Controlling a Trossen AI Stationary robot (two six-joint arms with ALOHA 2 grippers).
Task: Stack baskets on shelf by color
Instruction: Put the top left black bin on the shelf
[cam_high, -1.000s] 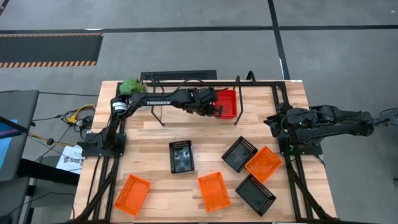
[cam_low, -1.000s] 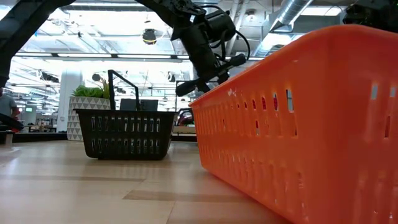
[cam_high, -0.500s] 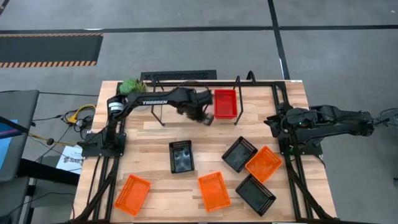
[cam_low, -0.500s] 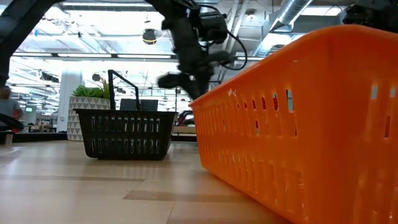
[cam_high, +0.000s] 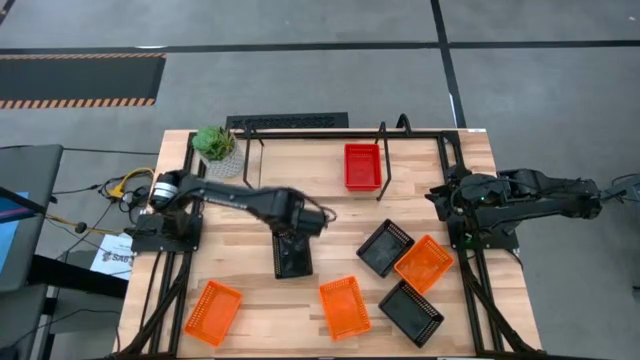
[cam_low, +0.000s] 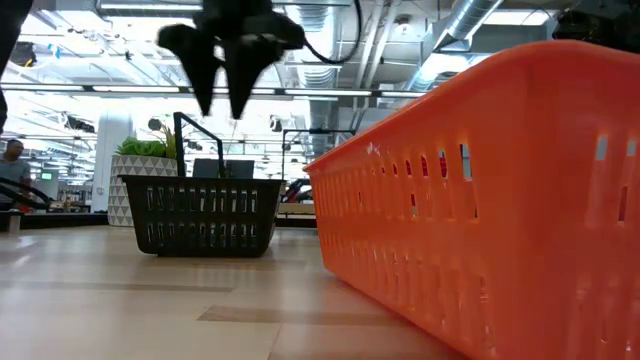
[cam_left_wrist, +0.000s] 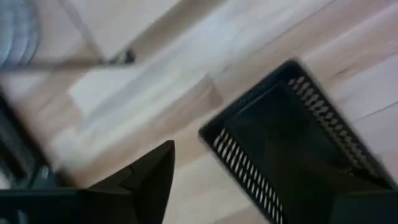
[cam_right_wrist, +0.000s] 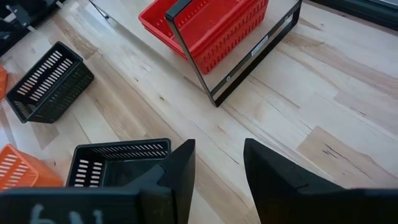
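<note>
My left gripper (cam_high: 300, 226) hangs open above the far end of a black basket (cam_high: 292, 253) in the middle of the table, touching nothing; the left wrist view looks down on that basket (cam_left_wrist: 292, 149). A red basket (cam_high: 362, 165) sits on the right end of the shelf (cam_high: 300, 165). Two more black baskets (cam_high: 385, 247) (cam_high: 411, 312) and three orange ones (cam_high: 423, 263) (cam_high: 344, 306) (cam_high: 213, 312) lie on the table's near half. My right gripper (cam_right_wrist: 217, 165) waits open at the right edge.
A potted plant (cam_high: 215, 145) stands at the shelf's left end. The shelf's thin black wire frame (cam_right_wrist: 249, 56) rises around the red basket (cam_right_wrist: 205, 25). The black arm frames (cam_high: 170, 260) run along both table sides.
My left gripper has come away from the red basket, which stays on the shelf. It has swung toward the table's near edge and leftward, ending over the middle black basket, and its fingers have opened.
</note>
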